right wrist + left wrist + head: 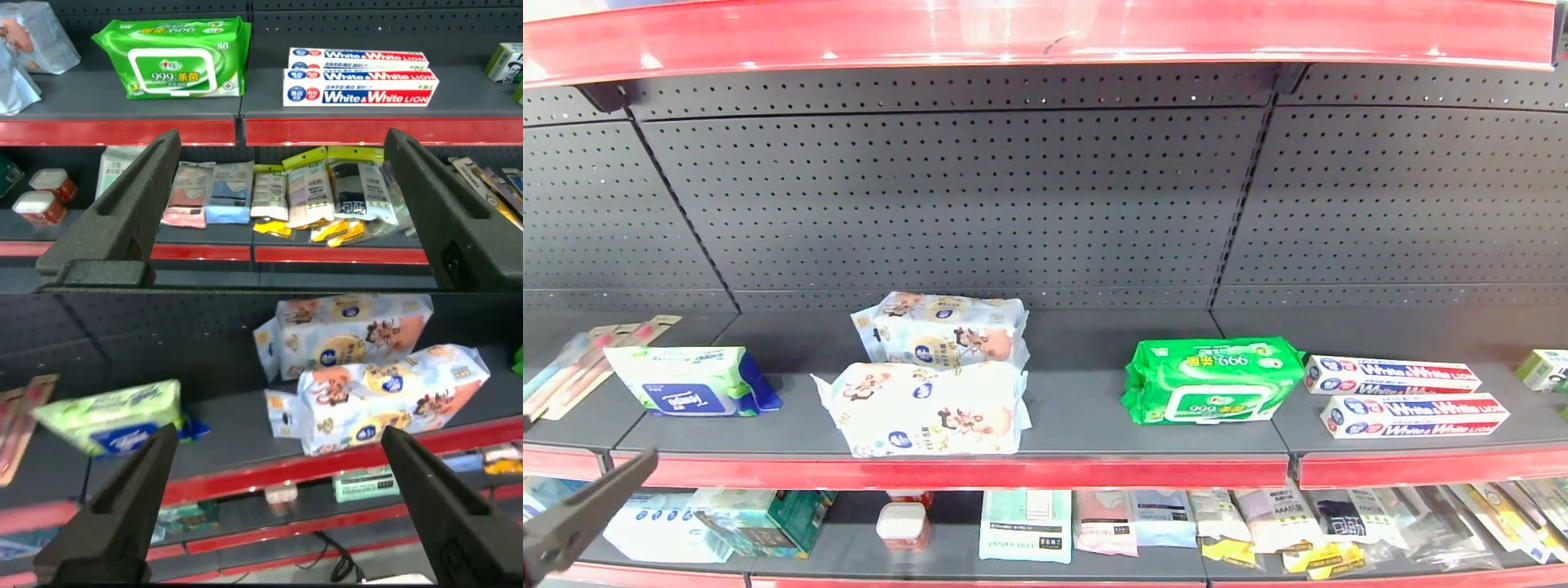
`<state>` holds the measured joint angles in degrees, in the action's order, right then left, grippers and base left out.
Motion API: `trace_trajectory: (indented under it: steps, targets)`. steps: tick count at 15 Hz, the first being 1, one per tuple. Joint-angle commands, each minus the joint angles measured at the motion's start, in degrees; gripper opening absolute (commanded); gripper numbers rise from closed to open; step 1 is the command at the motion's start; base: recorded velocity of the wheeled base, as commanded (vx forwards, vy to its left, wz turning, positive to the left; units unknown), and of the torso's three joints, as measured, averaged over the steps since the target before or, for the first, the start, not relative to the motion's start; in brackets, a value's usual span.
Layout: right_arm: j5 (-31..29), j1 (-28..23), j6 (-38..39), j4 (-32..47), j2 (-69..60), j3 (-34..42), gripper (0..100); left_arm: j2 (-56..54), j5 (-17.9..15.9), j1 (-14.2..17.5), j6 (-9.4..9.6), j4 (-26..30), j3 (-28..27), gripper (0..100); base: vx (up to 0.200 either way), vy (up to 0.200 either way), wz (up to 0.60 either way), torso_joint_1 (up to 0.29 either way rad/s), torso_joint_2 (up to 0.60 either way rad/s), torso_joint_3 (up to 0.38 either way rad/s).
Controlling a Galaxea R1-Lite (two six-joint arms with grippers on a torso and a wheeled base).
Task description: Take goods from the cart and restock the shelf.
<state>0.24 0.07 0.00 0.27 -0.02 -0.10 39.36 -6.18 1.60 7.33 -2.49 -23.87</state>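
Two white tissue packs with cartoon prints lie mid-shelf, one at the front [931, 408] [384, 396] and one behind it [943, 327] [347, 331]. A green wipes pack [1213, 380] [176, 57] lies to their right, then two toothpaste boxes [1413, 416] [359, 86]. My left gripper [278, 437] hangs open and empty in front of the shelf edge, below and left of the tissue packs; one of its fingers [588, 510] shows at the lower left. My right gripper [283, 139] is open and empty, facing the shelf below the wipes and toothpaste.
A green-and-blue tissue pack [690, 380] and toothbrushes [588, 359] lie at the shelf's left. Red shelf lips [947, 472] run along the front. The lower shelf holds boxes, a small jar [904, 527] and several packets [315, 192]. Bare shelf lies between tissue packs and wipes.
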Motion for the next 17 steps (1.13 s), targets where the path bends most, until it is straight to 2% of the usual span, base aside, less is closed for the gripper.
trace_trajectory:
  steps: [1, 4, 5, 6, 7, 8, 9, 10, 11, 12, 13, 14, 17]
  targets:
    - [0.0, 0.0, 0.0, 0.0, 0.0, 0.0, 100, -20.4, 0.6, 1.0, -1.26, 6.0, 6.7, 100, 0.000, 0.000, 0.00, 0.000, 0.00, 0.000]
    - [0.0, 0.0, 0.0, 0.0, 0.0, 0.0, 100, -29.0, 0.7, 0.9, -0.91, 14.9, 7.5, 100, 0.000, 0.000, 0.00, 0.000, 0.00, 0.000]
    - [0.0, 0.0, 0.0, 0.0, 0.0, 0.0, 100, -29.0, 0.7, 0.9, -0.91, 14.9, 7.5, 100, 0.000, 0.000, 0.00, 0.000, 0.00, 0.000]
    - [0.0, 0.0, 0.0, 0.0, 0.0, 0.0, 100, -32.5, 0.7, 0.9, -0.91, 17.7, 8.0, 100, 0.000, 0.000, 0.00, 0.000, 0.00, 0.000]
    - [0.0, 0.0, 0.0, 0.0, 0.0, 0.0, 100, -34.5, 1.0, 1.0, -0.82, 17.6, 9.1, 100, 0.000, 0.000, 0.00, 0.000, 0.00, 0.000]
    - [0.0, 0.0, 0.0, 0.0, 0.0, 0.0, 100, -35.3, 1.3, 1.0, 0.14, 17.2, 9.5, 100, 0.000, 0.000, 0.00, 0.000, 0.00, 0.000]
    - [0.0, 0.0, 0.0, 0.0, 0.0, 0.0, 100, -35.2, 3.2, 1.0, 1.11, 16.3, 9.3, 100, 0.000, 0.000, 0.00, 0.000, 0.00, 0.000]
    - [0.0, 0.0, 0.0, 0.0, 0.0, 0.0, 100, -35.2, 4.2, 1.0, 1.20, 16.0, 9.4, 100, 0.000, 0.000, 0.00, 0.000, 0.00, 0.000]
    - [0.0, 0.0, 0.0, 0.0, 0.0, 0.0, 100, -35.2, 9.4, 1.0, 0.76, 15.4, 12.4, 100, 0.000, 0.000, 0.00, 0.000, 0.00, 0.000]
    - [0.0, 0.0, 0.0, 0.0, 0.0, 0.0, 100, -35.2, 12.0, 1.0, -0.12, 13.8, 15.0, 100, 0.000, 0.000, 0.00, 0.000, 0.00, 0.000]
    - [0.0, 0.0, -0.1, 0.0, 0.0, 0.1, 100, -35.2, 14.9, 1.0, -1.17, 10.0, 19.0, 100, 0.000, 0.000, 0.00, 0.000, 0.00, 0.000]
    - [0.0, 0.0, -0.2, 0.1, 0.0, 0.0, 100, -35.4, 15.5, 0.9, -3.90, 1.0, 22.9, 100, 0.000, 0.000, 0.00, 0.000, 0.00, 0.000]
    - [-0.1, 0.0, -0.1, 0.0, 0.0, 0.1, 100, -35.4, 15.8, 0.9, -6.01, 1.3, 23.1, 100, 0.000, 0.000, 0.00, 0.000, 0.00, 0.000]
